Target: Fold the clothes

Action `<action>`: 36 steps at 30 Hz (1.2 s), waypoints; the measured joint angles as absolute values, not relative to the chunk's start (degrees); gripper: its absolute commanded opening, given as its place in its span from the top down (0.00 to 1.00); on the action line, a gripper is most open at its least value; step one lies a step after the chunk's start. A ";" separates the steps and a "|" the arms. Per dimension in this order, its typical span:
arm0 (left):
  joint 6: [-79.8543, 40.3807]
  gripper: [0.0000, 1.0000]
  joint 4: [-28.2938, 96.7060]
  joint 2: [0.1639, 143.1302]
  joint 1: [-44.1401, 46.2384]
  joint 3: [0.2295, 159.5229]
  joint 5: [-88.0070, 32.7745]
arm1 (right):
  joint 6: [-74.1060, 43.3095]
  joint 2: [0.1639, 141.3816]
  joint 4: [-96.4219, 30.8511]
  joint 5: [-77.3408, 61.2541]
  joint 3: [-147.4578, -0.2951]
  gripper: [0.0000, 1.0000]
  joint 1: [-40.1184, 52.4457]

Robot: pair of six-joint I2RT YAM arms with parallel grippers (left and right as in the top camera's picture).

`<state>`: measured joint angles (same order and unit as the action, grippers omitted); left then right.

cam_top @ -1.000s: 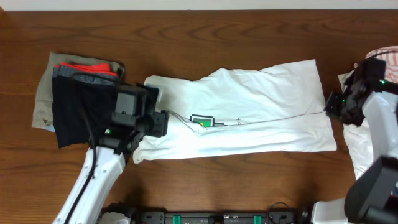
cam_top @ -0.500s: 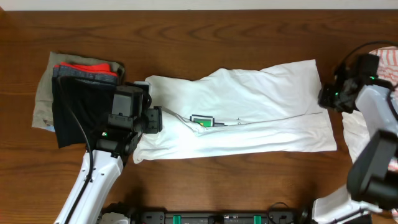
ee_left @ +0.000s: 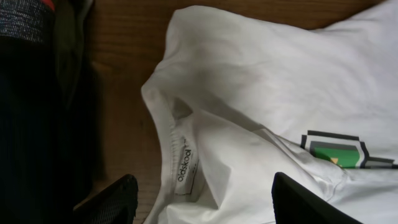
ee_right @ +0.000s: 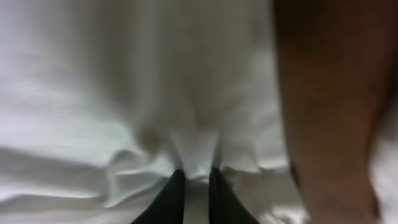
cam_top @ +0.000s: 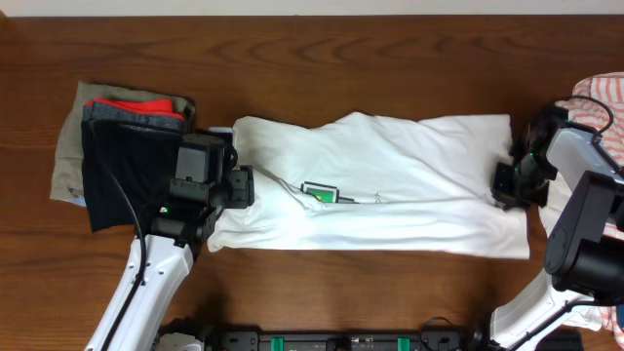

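The brown worktop (cam_top: 390, 39) carries the white shirt (cam_top: 409, 175) stretched across its centre, collar toward 9 o'clock, hem toward 3. A stack of dark folded clothes (cam_top: 117, 166) sits at 9 o'clock and an orange-striped garment (cam_top: 604, 97) at 3. The left end effector (ee_left: 204, 186) hangs wide over the collar. The right end effector (ee_right: 196, 180), narrow, presses and drags the cloth near the hem. The green-and-black print (cam_top: 319, 192) lies mid-shirt.

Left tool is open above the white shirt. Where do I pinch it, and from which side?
Pinch the collar band beside the neck label: a thick, raised edge at the white shirt's left end. Likely come from the bare table side, sliding one finger under.
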<state>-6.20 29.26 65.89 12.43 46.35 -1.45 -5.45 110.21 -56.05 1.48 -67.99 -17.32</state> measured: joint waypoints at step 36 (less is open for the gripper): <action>-5.08 0.20 19.46 110.30 -0.93 74.43 -22.28 | -2.92 101.95 -49.82 -5.85 -78.26 0.56 -17.72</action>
<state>-5.08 19.46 110.30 -0.93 74.43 -22.28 -2.92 101.95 -49.82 -5.85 -78.26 -17.72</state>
